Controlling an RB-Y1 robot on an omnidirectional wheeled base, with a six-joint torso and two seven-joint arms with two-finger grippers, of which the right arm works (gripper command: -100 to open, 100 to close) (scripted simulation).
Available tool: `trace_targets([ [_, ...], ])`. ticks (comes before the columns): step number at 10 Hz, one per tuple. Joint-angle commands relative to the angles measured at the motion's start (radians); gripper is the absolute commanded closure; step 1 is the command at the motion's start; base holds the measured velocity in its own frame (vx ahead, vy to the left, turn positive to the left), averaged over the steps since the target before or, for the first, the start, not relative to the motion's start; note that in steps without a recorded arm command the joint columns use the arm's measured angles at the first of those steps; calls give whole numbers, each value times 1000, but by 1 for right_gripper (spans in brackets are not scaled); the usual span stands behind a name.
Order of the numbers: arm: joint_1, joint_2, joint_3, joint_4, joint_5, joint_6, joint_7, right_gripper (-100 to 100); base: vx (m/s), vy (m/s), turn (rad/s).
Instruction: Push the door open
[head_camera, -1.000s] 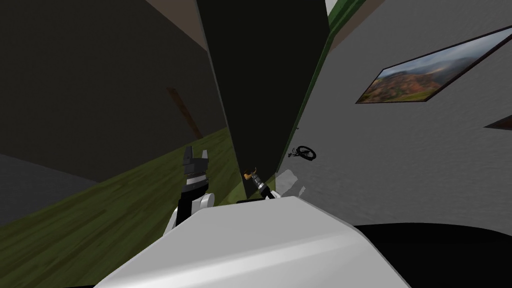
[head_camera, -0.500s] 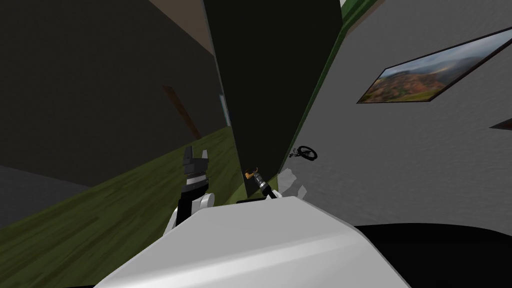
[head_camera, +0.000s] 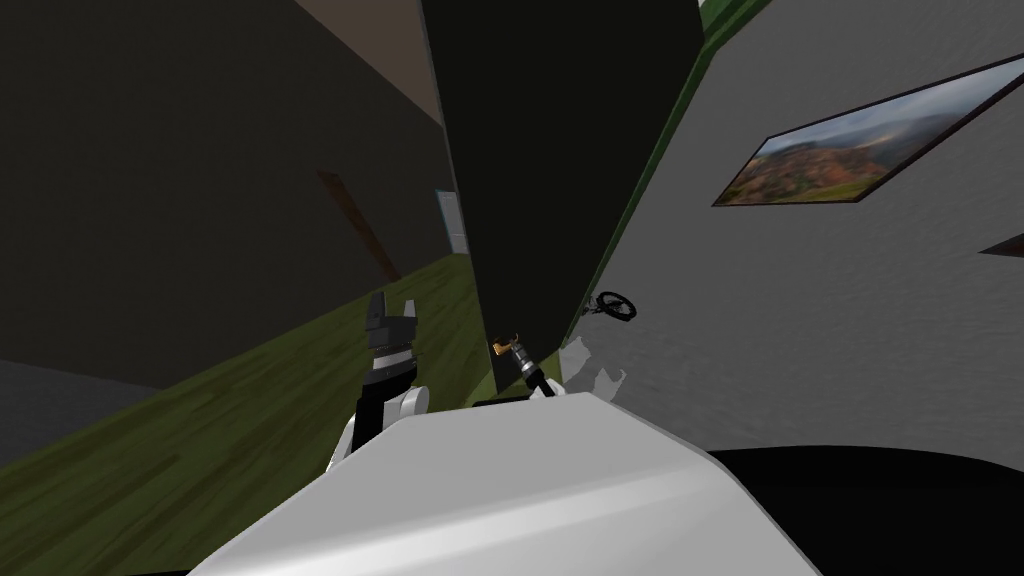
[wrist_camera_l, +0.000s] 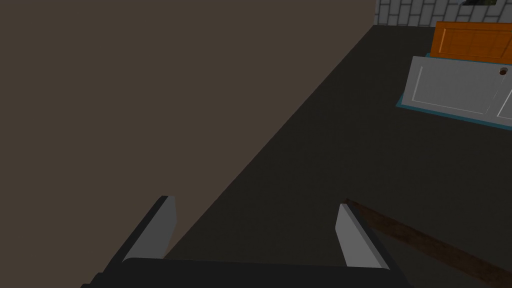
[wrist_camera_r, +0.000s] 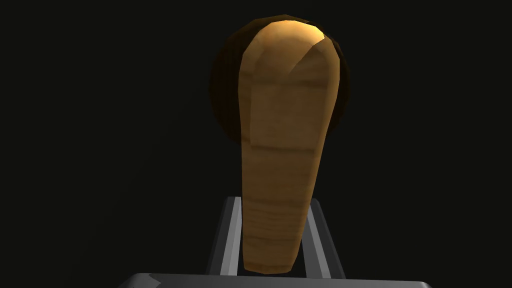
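Right gripper (wrist_camera_r: 272, 200) is clamping the tapering golden-brown wooden lever handle (wrist_camera_r: 285, 130) on the dark flat door (head_camera: 560, 150), standing ahead beside the grey wall (head_camera: 800, 330); left gripper (wrist_camera_l: 255, 220) is hanging spread over green plank floor (head_camera: 200, 440).

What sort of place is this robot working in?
Likely a room in a house, at a doorway: a dark door whose tan lever handle the right hand grips, a framed landscape picture, and a green plank floor.

door handle (wrist_camera_r: 285, 150): glossy banded wood | door (head_camera: 560, 150): dark matt | floor (head_camera: 200, 430): streaked wood grain
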Motion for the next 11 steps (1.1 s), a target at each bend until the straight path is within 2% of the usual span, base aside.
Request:
trace_targets([
  [1, -7, -9, -28, 0, -8, -6, 2, 100, 108, 117, -29],
  [5, -15, 7, -84, 15, -21, -6, 17, 100, 118, 154, -52],
  [10, -27, 46, -160, 35, -39, -7, 36, 100, 115, 183, -68],
  [11, -24, 32, -158, 38, -40, -10, 33, 100, 62, 62, -49],
])
